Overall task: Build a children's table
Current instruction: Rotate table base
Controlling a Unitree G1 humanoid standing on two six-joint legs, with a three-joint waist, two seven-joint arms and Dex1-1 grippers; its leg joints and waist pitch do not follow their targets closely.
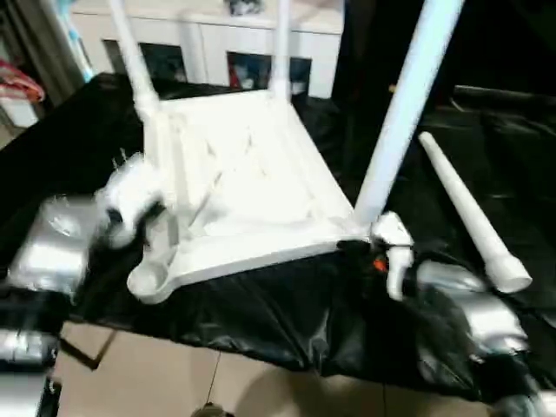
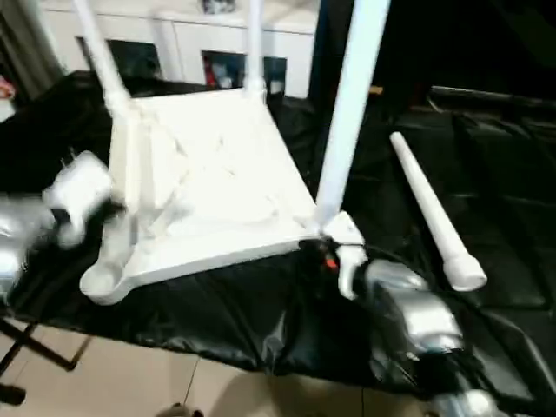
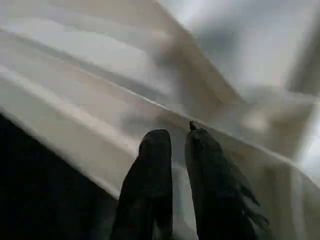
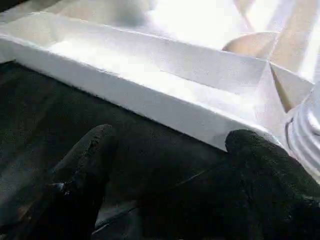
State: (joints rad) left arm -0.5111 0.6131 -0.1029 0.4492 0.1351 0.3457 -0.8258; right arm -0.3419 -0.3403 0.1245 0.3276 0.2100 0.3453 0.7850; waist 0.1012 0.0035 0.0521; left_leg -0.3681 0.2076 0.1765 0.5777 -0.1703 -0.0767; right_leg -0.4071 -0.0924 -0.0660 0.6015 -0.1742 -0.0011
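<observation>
Between both hands, upturned children's table [image 1: 243,187] on black cover [image 1: 287,313].

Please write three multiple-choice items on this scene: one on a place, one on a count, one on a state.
1. Where is the loose leg?
A. on the black cover, right of the tabletop
B. on the floor
C. inside the cabinet

2. How many legs stand in the tabletop?
A. one
B. three
C. four

3. How does the right tool stand?
A. shut on a leg
B. open
C. shut on nothing

Answers: 1 A, it lies on the cover beside the upturned tabletop. 2 B, three legs rise from corner sockets and the near left socket is bare. 3 B, its fingers are set wide apart.
</observation>
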